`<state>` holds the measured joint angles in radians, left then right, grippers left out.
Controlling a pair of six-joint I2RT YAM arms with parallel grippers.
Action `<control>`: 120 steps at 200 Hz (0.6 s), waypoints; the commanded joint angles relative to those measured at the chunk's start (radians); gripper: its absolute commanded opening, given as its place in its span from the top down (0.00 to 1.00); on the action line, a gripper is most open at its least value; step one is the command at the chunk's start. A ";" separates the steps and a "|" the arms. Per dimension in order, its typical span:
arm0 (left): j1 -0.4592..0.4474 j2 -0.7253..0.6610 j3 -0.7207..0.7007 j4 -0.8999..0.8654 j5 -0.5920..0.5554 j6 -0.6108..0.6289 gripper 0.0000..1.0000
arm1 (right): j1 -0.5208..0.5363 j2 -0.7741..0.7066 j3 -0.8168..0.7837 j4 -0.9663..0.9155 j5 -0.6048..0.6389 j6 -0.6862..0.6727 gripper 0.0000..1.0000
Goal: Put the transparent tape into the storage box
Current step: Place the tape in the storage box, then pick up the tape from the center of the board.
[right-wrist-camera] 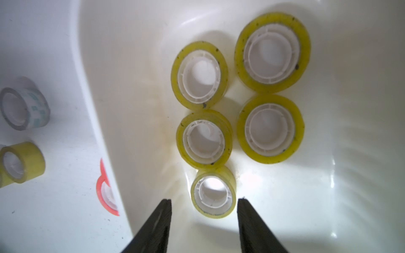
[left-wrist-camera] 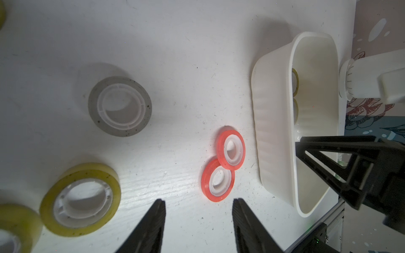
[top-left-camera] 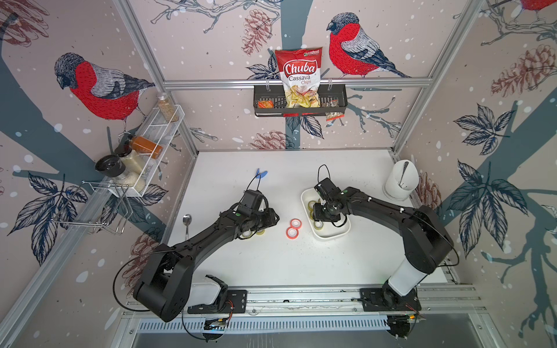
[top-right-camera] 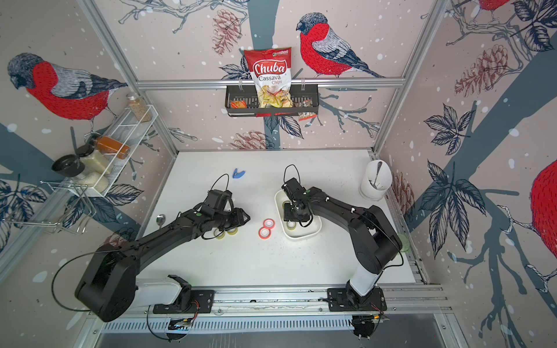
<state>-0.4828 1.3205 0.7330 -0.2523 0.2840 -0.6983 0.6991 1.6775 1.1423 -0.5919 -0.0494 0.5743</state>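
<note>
The white storage box (top-left-camera: 331, 236) (top-right-camera: 301, 236) stands right of the table's middle. In the right wrist view several yellowish transparent tape rolls lie flat on its floor (right-wrist-camera: 131, 87). My right gripper (right-wrist-camera: 203, 202) hangs open inside the box. The nearest roll (right-wrist-camera: 213, 195) lies just past its tips, free of both fingers. My left gripper (left-wrist-camera: 198, 203) (top-left-camera: 275, 218) is open over bare table with nothing between its fingers. Beside it on the table lie a greyish clear roll (left-wrist-camera: 119, 106) and two yellowish rolls (left-wrist-camera: 81, 199) (left-wrist-camera: 13, 227).
Two red tape rolls (top-left-camera: 295, 223) (left-wrist-camera: 231, 147) lie touching between the left gripper and the box. A tall white cup with a spoon (top-left-camera: 401, 180) stands at the back right. A spoon (top-left-camera: 187, 221) and a blue piece (top-left-camera: 260, 174) lie on the left of the table.
</note>
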 commanded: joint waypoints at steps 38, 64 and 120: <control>0.000 -0.038 0.020 -0.043 -0.062 0.025 0.46 | 0.011 -0.077 0.077 -0.065 0.058 -0.094 0.48; 0.011 -0.069 0.007 -0.055 -0.065 0.017 0.46 | 0.017 -0.085 0.114 -0.086 0.061 -0.122 0.46; 0.104 -0.132 -0.007 -0.146 -0.073 0.043 0.42 | 0.061 -0.081 0.148 -0.080 0.041 -0.151 0.45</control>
<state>-0.4206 1.2114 0.7273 -0.3332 0.2314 -0.6800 0.7475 1.5974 1.2755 -0.6601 -0.0093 0.4438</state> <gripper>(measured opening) 0.569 0.557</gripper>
